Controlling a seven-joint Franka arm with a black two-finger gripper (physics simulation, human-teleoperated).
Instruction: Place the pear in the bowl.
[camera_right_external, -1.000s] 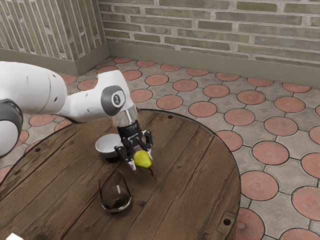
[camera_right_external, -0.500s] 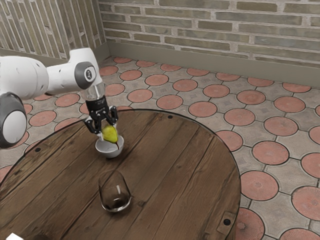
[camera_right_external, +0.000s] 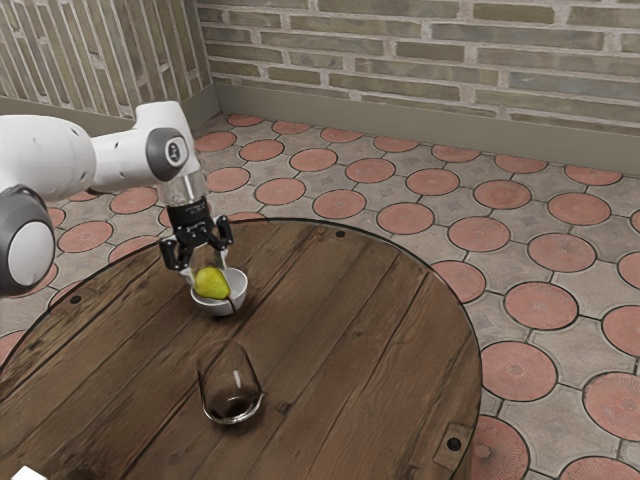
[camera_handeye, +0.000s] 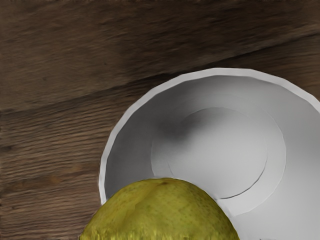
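Tool (camera_right_external: 208, 276) is seen low over the bowl (camera_right_external: 222, 309), released, w/ its fingers spread on either side of the pear (camera_right_external: 212, 283); no firm grip is seen. Pear is seen in the bowl, set toward the ext. view's left side of it; in the wrist view, pear is seen overlapping the rim, w/ part of the bowl's pale inside left uncovered next to it. Bowl is stood upright on the round wooden counter (camera_right_external: 340, 340); a clear glass (camera_right_external: 232, 408) is stood upright nearby, apart from bowl & tool.
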